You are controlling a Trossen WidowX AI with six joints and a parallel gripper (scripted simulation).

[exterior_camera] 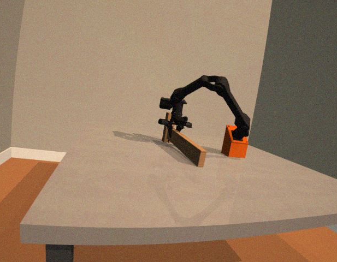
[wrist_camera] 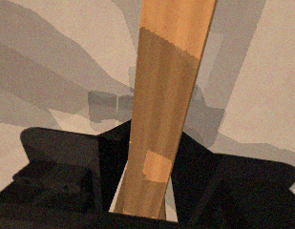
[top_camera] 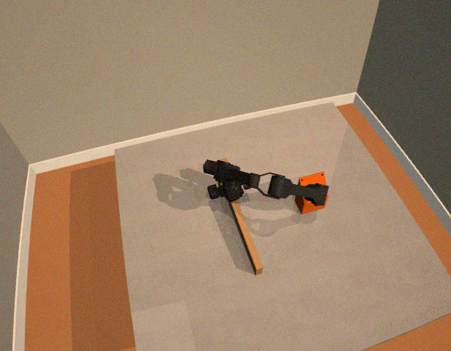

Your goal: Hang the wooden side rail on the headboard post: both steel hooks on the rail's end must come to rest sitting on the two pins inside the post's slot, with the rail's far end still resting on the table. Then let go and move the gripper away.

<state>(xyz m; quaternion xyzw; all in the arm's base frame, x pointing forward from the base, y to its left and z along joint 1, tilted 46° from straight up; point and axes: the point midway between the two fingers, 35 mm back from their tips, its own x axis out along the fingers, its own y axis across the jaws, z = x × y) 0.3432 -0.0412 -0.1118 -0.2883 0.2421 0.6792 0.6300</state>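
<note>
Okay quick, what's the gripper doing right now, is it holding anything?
Gripper: closed on the wooden side rail, gripping it near its raised end by the headboard post.
</note>
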